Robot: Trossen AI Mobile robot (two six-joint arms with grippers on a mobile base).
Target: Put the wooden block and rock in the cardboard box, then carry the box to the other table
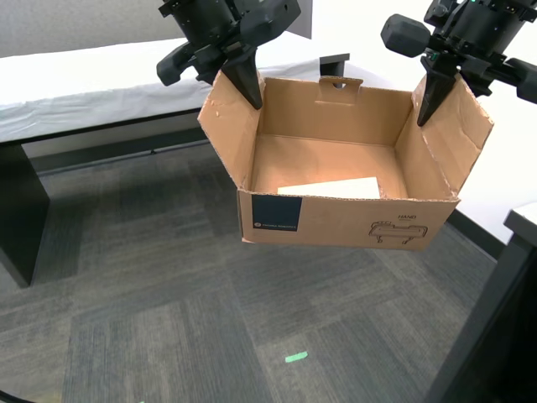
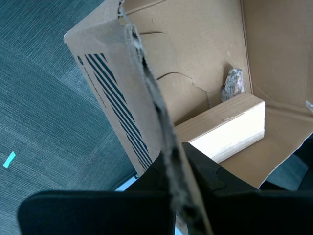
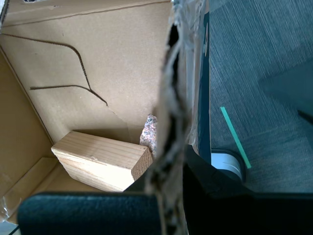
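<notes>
My first hand [image 3: 178, 169] and my second hand [image 2: 178, 169] each pinch one side flap of the cardboard box [image 1: 348, 220], which hangs above the grey carpet [image 1: 151, 319]. Below both hands, on the box floor, the wooden block [image 3: 100, 160] lies with the rock [image 2: 233, 83] just beside it — near one wall. A white-covered table [image 1: 92, 84] stands behind; a green tape mark [image 1: 295, 357] lies on the carpet under the box.

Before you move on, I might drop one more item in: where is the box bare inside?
The cardboard box floor is bare toward the back wall with the holed tab. It is crowded at the front wall, where the wooden block and rock sit touching. Both side flaps are clamped by grippers.
</notes>
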